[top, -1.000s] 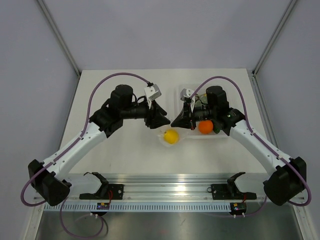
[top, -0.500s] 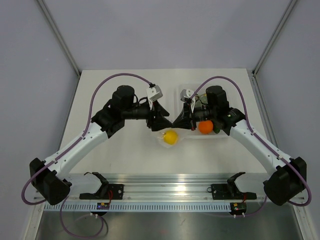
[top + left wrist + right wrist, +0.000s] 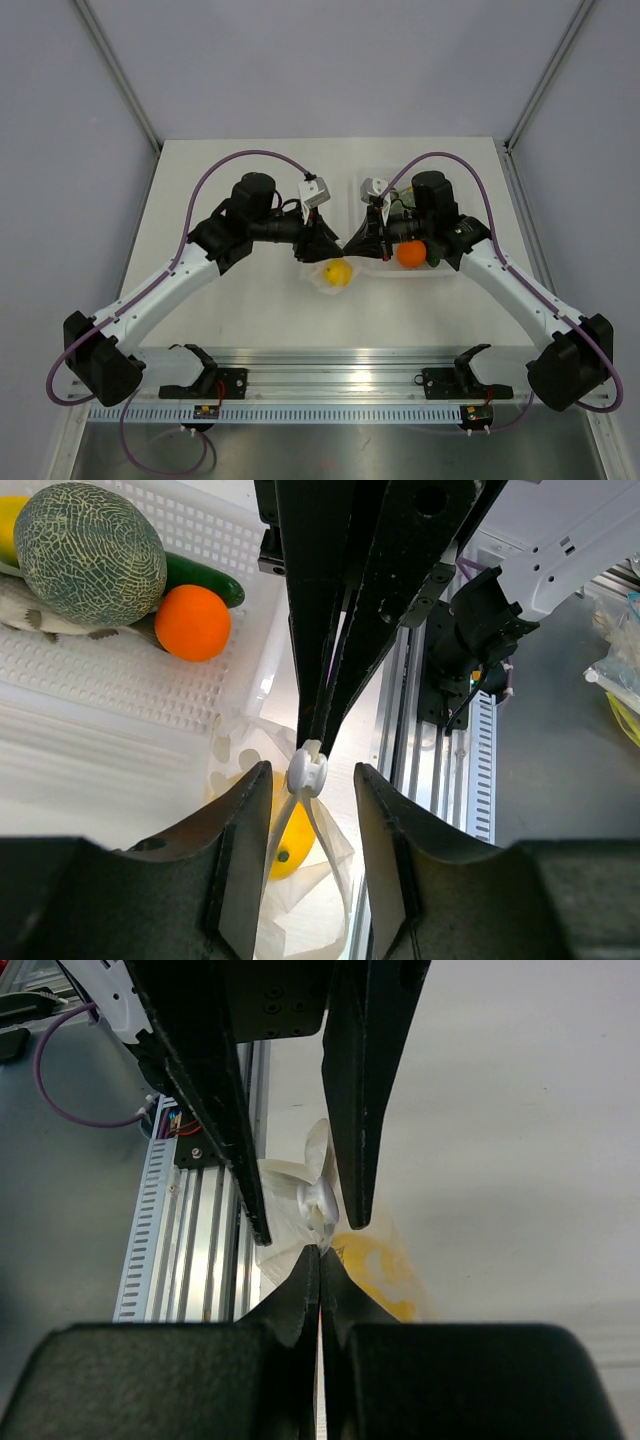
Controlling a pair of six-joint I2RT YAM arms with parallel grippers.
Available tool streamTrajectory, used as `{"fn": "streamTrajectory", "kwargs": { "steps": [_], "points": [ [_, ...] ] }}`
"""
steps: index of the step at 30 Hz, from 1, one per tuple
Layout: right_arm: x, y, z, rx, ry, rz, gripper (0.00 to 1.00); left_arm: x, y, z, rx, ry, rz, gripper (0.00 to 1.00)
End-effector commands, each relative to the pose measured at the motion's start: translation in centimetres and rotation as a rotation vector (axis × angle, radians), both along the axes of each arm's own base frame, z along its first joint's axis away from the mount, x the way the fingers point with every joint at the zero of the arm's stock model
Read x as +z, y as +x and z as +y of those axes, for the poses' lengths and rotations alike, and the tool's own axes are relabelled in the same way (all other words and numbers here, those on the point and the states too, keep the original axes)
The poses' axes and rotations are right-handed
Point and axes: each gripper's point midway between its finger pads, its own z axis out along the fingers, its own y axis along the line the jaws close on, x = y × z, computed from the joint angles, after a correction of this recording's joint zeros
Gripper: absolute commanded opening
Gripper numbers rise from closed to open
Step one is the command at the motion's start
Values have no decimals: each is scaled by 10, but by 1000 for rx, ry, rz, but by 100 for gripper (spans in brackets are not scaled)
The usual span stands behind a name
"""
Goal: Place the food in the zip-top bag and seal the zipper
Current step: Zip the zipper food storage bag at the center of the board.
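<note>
Left wrist — lemon (image 3: 288, 842) in zip-top bag (image 3: 325, 880), beyond left pincer (image 3: 310, 780)

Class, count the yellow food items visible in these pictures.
2. The lemon sits inside the bag. Another yellow piece shows at the edge of the tray, beside the melon. More may be hidden.

Top cam overhead on table (image 3: 330, 160); 2 wrist cams close, sharing bag (image 3: 300, 920).
</note>
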Motion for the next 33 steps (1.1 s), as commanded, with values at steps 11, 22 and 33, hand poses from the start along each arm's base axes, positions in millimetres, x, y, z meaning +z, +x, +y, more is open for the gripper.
{"fn": "streamTrajectory", "kwargs": {
  "steps": [11,22,33],
  "points": [
    [15,-4,6,47,36,-30,0,13,-5,-4,-35,-40,-37,40],
    [18,-4,6,43,42,-38,0,4,-10,-5,-68,-14,8,0],
    [23,0,5,26,31,-55,35,-5,-16,-6,-122,15,36,0]
  ]
}}
